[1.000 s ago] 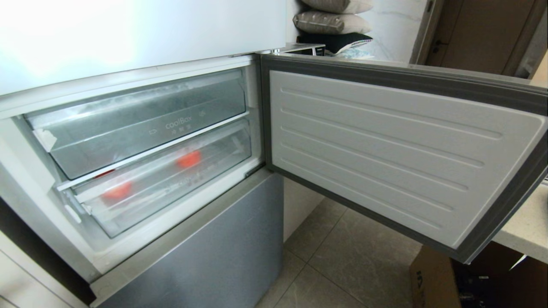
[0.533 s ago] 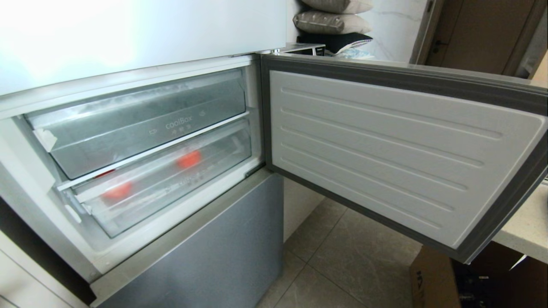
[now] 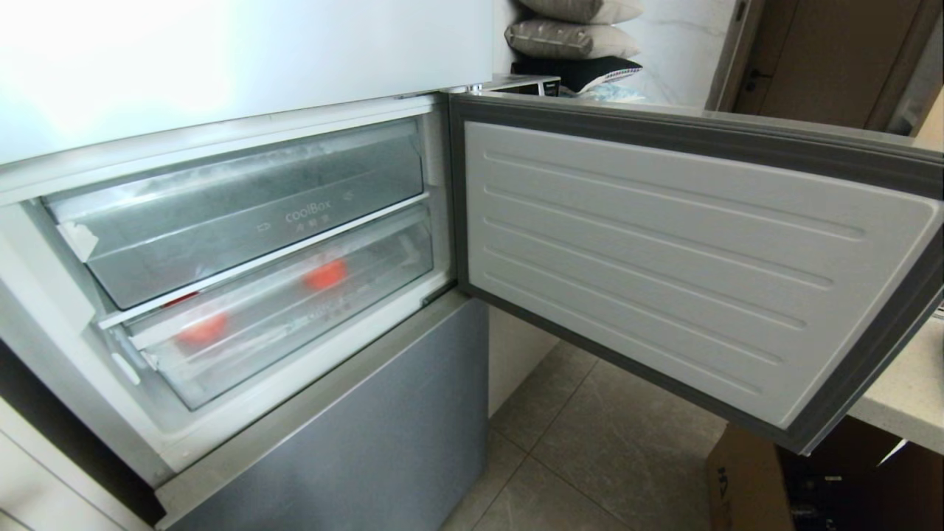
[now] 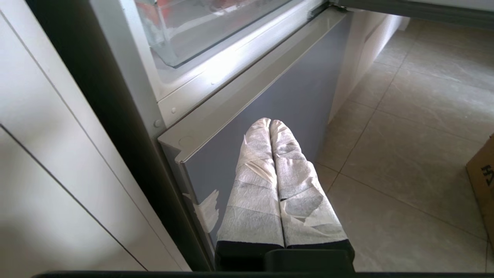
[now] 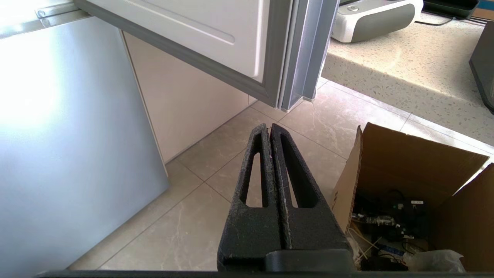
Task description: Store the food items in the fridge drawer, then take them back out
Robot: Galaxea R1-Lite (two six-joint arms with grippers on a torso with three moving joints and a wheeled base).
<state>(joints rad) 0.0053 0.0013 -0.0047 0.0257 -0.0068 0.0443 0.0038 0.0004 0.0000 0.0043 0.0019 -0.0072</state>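
With both jaws clenched empty, beige tiled floor (image 5: 200, 216), speckled counter (image 5: 405, 73), open cardboard box (image 5: 405, 166) nearby.

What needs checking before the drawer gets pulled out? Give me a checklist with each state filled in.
1. Fridge door swung wide, clear of the drawer's path: ok.
2. Fridge drawer under the coolBox bin pushed in: ok.
3. Both food items inside: one red-orange shape toward the door side, another toward the far side: ok. Which is the apple: cannot tell.
4. Left tool shut, empty, low in front of the grey-blue lower panel: ok.
5. Right tool shut, empty, over the floor tiles beside the cardboard box: ok.
6. A tool opened for the drawer lip: not ok.
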